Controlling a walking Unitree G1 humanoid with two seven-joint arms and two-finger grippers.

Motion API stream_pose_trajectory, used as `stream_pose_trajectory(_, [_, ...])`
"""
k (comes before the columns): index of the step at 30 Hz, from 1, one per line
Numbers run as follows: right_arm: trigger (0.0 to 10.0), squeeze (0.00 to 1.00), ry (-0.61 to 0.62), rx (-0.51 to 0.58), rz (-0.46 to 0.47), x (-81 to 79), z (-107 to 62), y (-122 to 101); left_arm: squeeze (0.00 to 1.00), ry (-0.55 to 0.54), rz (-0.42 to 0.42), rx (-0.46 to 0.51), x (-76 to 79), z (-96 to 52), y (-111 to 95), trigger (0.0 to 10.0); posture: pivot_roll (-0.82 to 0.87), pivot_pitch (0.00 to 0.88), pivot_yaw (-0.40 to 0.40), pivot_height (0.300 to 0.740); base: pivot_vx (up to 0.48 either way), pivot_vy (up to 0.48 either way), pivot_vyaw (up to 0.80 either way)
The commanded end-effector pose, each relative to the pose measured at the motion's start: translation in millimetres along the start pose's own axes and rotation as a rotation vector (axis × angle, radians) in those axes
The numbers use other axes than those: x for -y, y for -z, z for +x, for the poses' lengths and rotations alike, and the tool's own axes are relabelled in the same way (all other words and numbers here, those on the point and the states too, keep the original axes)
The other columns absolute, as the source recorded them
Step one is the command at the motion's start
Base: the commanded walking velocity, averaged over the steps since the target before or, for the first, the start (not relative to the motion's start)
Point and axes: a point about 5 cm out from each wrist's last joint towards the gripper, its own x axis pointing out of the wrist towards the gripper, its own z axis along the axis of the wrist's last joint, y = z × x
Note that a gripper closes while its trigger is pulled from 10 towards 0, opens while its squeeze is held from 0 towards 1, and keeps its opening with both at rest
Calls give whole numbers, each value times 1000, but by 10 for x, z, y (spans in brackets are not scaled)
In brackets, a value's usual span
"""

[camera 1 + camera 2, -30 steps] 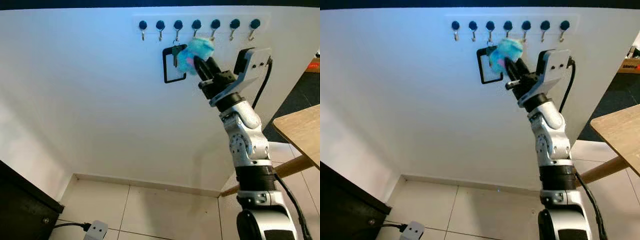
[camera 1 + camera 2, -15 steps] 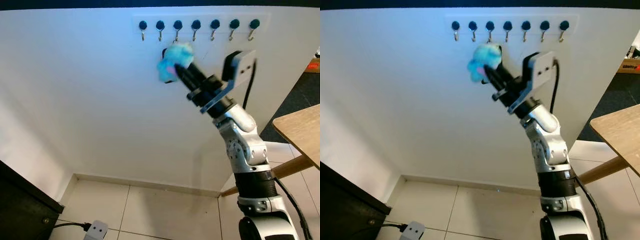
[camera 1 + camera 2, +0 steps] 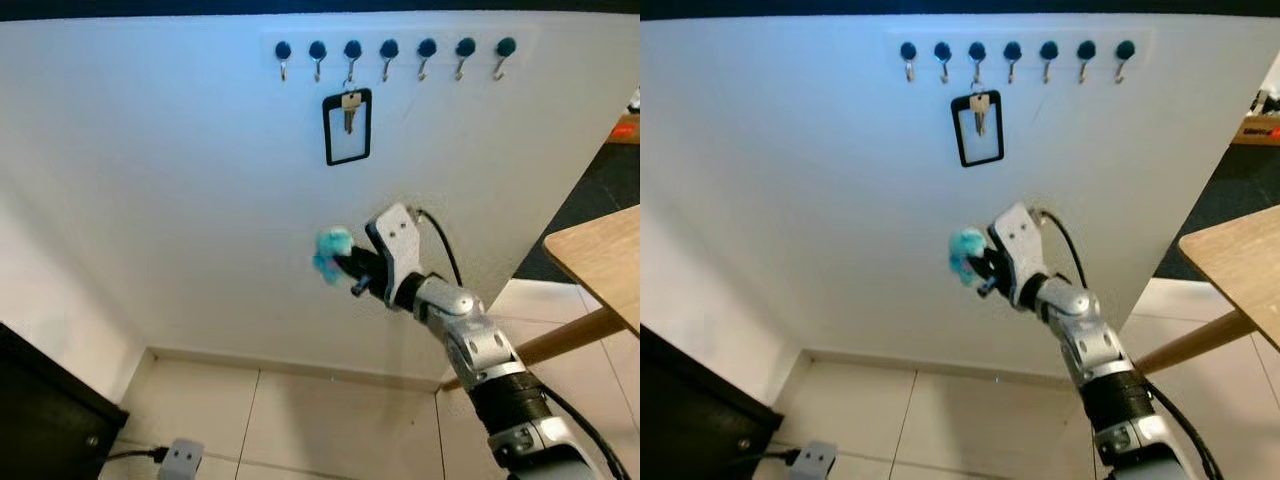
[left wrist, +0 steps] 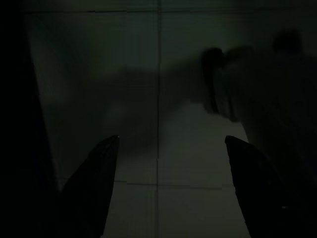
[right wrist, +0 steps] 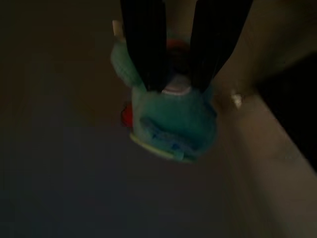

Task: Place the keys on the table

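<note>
White wall [image 3: 150, 180]: hook rail [image 3: 390, 48] up top, black card holder [image 3: 347, 127] with a key hanging below.
Right gripper [image 3: 345, 267]: mid-wall, jaws pinching turquoise plush keychain [image 3: 331, 251].
Table [image 3: 600, 262]: wooden, well right.
Floor [image 3: 300, 420]: pale tiles.
Left gripper [image 4: 168, 148]: jaws spread, dark.

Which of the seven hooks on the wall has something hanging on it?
The third hook from the left: a silver key with a black rectangular loop hangs from it. The other six hooks are bare.
</note>
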Motion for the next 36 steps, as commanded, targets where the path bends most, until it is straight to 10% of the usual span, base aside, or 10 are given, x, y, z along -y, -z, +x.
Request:
stream_pose_trajectory(1, [10000, 0, 88, -194, 23, -11, -88, 577, 0, -37, -83, 54, -5, -7, 7, 10000, -118, 64, 60, 740, 0, 0, 0])
stream_pose_trajectory(9, [10000, 0, 286, -331, 125, 61, -279, 1041, 0, -92, -104, 224, -429, -93, -466, 10000, -117, 56, 58, 740, 0, 0, 0])
stream_pose_trajectory(17, [10000, 0, 381, -678, 197, -233, -826, 1903, 0, -10, -80, 715, -887, -517, -1565, 10000, -108, 40, 54, 740, 0, 0, 0])
stream_pose_trajectory(24, [10000, 0, 362, -784, 218, -416, -996, 2117, 0, 128, -8, 914, -865, -751, -1979, 10000, -103, 38, 51, 740, 0, 0, 0])
stream_pose_trajectory(27, [10000, 0, 310, -849, 178, -530, -1096, 2226, 0, 420, 66, 1181, -681, -1138, -2449, 10000, -99, 43, 50, 740, 0, 0, 0])
stream_pose_trajectory(36, [10000, 0, 293, -900, 185, -542, -1238, 2318, 0, 615, 173, 1473, -459, -1758, -2960, 10000, -98, 49, 50, 740, 0, 0, -175])
